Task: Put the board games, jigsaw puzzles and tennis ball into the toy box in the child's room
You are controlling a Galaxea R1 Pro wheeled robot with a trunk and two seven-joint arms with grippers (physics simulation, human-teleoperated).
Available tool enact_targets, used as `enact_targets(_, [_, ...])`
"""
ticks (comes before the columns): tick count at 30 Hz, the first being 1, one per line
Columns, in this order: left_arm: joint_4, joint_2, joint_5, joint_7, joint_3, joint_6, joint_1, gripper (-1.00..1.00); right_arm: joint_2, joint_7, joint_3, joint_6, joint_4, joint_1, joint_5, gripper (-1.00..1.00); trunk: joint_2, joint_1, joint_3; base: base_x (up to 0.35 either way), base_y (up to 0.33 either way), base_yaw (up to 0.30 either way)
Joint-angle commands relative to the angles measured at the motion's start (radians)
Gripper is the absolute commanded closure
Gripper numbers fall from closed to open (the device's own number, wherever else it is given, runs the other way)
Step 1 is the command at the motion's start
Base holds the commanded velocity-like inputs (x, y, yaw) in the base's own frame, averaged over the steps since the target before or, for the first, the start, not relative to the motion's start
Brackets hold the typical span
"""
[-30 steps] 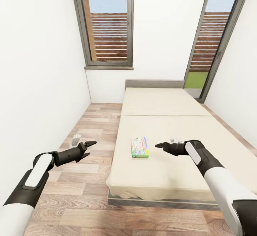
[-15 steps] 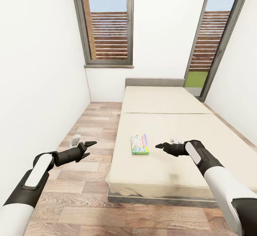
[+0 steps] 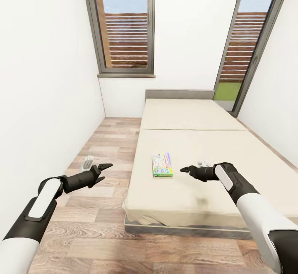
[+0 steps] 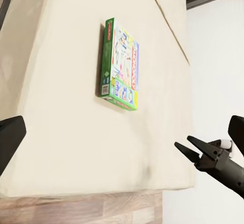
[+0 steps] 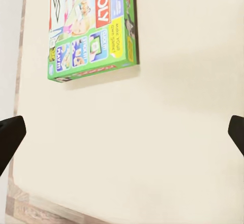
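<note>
Right gripper, mine, hangs over the near part of the bed with its jaws apart and nothing between them; its two dark fingertips frame the right wrist view, where the green-edged board game lies flat on the cream mattress beyond them. Left gripper is likewise parted and empty, held out over the wood floor beside the bed, apart from the mattress edge; from the left wrist view the same board game sits well in from the bed's near edge, with the right gripper showing past it. In the head view the board game rests on the bed between my two grippers, nearer the bed's left edge than its right, touching neither gripper. Compared with the two earlier head pictures, the whole scene has slid: the bed's foot and the board game both sit slightly higher in view, while both arms keep the same pose. I judge this to be motion of my base or head, not of the things. The task is therefore at an early approach stage: this game is not yet grasped, and I cannot see a second game on the bed.
</note>
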Motion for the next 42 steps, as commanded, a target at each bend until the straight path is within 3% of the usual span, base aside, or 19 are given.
enact_targets(1, [-0.002, -0.001, 0.001, -0.001, 0.001, 0.003, 0.0, -1.0, -0.001, 0.006, 0.004, 0.001, -0.001, -0.001, 0.006, -1.0, 0.0, 0.0, -0.001, 0.0, 0.0, 0.0])
enact_targets(12, [-0.009, -0.008, -0.001, -0.003, -0.015, -0.002, -0.001, -1.0, -0.001, 0.007, 0.003, 0.001, -0.008, 0.0, 0.006, -1.0, 0.0, 0.0, -0.001, 0.055, 0.0, 0.0])
enact_targets(33, [0.043, -0.009, -0.008, -0.003, -0.029, -0.025, -0.007, -1.0, -0.001, 0.006, 0.003, 0.003, -0.004, -0.001, 0.004, -1.0, 0.0, 0.0, -0.001, 0.302, 0.0, 0.0])
enact_targets(42, [0.086, -0.01, -0.067, -0.004, -0.029, -0.059, -0.01, -1.0, 0.0, -0.001, 0.003, 0.004, 0.011, -0.003, 0.002, -1.0, 0.0, 0.0, -0.001, 0.249, 0.0, 0.0])
